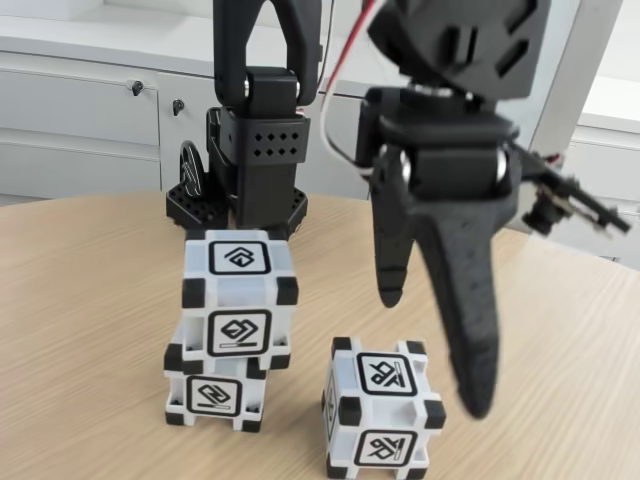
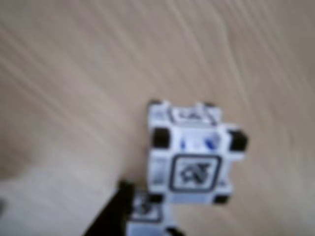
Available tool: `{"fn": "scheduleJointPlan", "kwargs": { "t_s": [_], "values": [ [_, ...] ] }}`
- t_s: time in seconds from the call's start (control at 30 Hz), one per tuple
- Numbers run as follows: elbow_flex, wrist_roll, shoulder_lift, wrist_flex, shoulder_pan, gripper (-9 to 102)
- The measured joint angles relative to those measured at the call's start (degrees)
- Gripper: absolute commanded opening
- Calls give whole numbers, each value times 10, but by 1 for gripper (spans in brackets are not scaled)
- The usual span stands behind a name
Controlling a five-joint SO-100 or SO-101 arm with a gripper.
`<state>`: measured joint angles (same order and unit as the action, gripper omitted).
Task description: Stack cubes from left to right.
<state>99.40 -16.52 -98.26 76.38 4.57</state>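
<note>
now the fingers (image 1: 432,350) hang apart, empty, just beside the lone cube (image 1: 383,416).

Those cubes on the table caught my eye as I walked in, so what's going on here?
A robot arm is stacking cubes on a wooden table. In the fixed view, one cube already sits on another, slightly offset. A third cube stands alone to their right. The gripper hangs above the table beside that loose cube, open and holding nothing.
</note>
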Motion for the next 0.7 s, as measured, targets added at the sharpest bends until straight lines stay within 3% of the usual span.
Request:
{"fn": "scheduleJointPlan", "kwargs": {
  "t_s": [0.7],
  "values": [
    [0, -51, 146, -33, 0, 41]
  ]
}}
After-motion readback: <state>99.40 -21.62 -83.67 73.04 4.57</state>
